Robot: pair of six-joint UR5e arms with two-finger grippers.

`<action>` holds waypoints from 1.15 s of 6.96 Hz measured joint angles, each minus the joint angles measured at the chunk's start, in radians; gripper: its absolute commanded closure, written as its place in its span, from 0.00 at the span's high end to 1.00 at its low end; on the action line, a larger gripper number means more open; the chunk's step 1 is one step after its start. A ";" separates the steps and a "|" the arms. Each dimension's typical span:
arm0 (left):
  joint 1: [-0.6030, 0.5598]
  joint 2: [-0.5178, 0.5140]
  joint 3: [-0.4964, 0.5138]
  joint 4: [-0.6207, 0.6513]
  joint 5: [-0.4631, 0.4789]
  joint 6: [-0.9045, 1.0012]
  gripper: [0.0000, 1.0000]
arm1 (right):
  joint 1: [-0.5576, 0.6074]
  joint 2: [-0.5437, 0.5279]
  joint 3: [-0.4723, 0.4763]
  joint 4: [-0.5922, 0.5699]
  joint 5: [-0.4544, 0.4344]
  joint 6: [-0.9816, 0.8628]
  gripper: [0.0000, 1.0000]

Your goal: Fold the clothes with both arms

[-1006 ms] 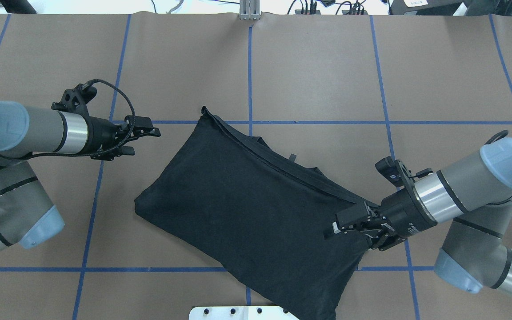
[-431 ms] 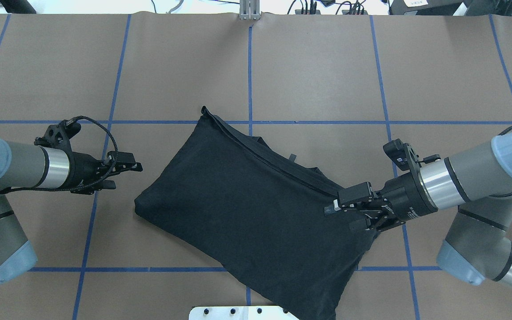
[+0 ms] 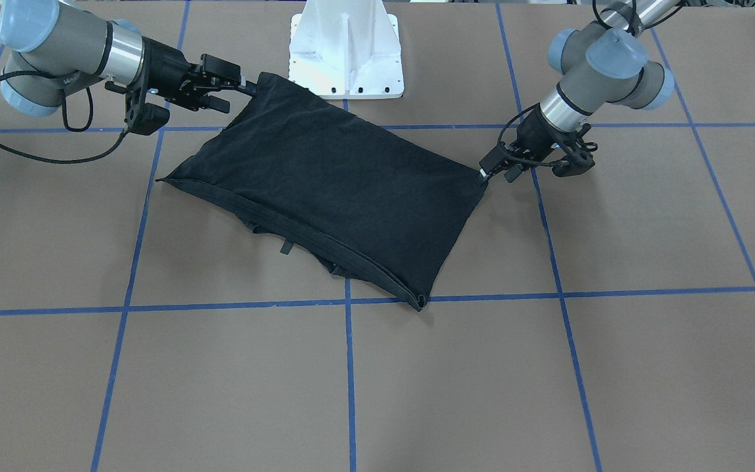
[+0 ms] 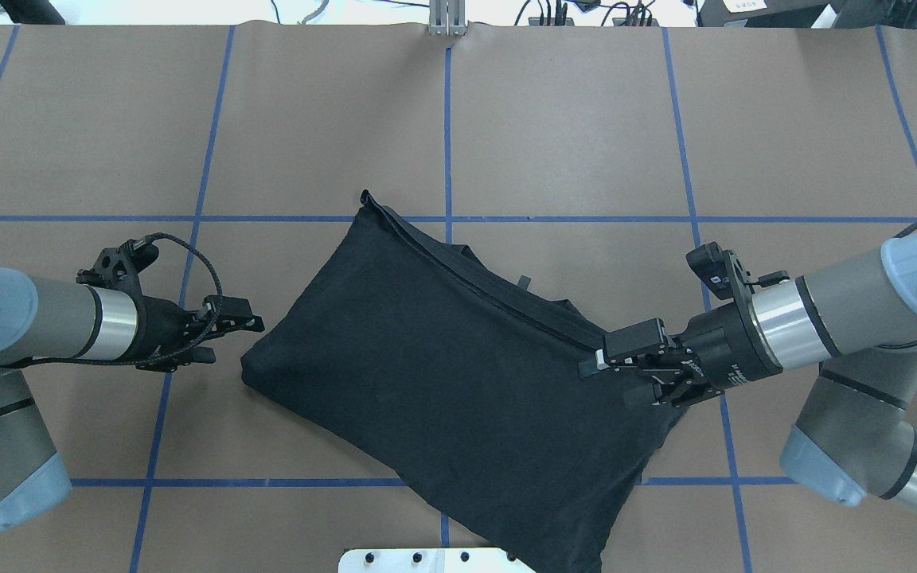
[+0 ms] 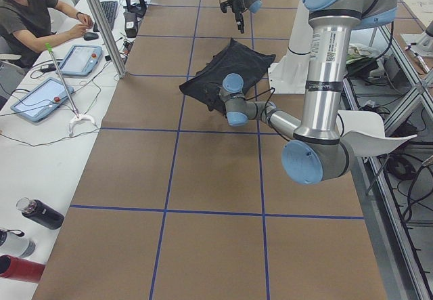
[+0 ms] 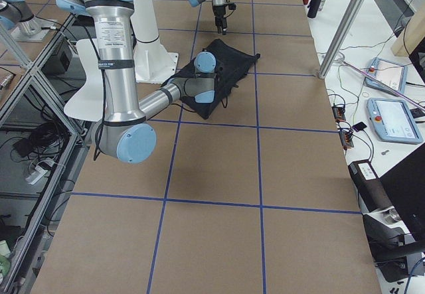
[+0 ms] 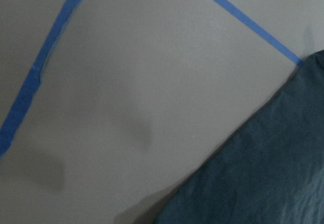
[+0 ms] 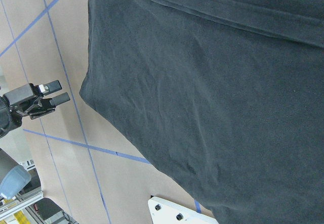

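black cotton t-shirt (image 4: pixel 458 382), folded to a slanted rectangle, lies flat mid-frame in the overhead view on the brown paper table w/ blue tape grid (image 4: pixel 586 119). it hasn't budged. left gripper (image 4: pixel 236 338) has dropped from upper left to just beside the shirt's left corner, fingers spread, not touching yet. right gripper (image 4: pixel 608 383) nudged up along the right edge, fingers spread over the cloth, nothing pinched. looks like both are lining up corner grabs for the next fold.
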State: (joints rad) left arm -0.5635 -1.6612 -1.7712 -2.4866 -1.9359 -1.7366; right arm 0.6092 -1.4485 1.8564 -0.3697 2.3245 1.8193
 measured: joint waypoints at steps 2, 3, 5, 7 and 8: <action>0.020 -0.007 0.006 0.000 0.001 -0.008 1.00 | 0.011 0.000 0.000 0.000 0.002 0.000 1.00; 0.028 -0.015 0.013 0.001 0.002 -0.011 0.99 | 0.014 0.000 0.001 0.000 0.004 0.000 1.00; 0.045 -0.038 0.036 0.002 0.012 -0.012 0.96 | 0.018 0.001 0.001 0.000 0.007 0.000 1.00; 0.051 -0.046 0.047 0.002 0.016 -0.012 0.94 | 0.021 0.001 0.001 -0.001 0.009 0.000 1.00; 0.052 -0.045 0.048 0.002 0.017 -0.011 0.94 | 0.023 0.001 0.001 -0.002 0.010 0.000 1.00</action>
State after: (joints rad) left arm -0.5114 -1.7065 -1.7233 -2.4849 -1.9192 -1.7477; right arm 0.6317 -1.4472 1.8576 -0.3719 2.3341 1.8193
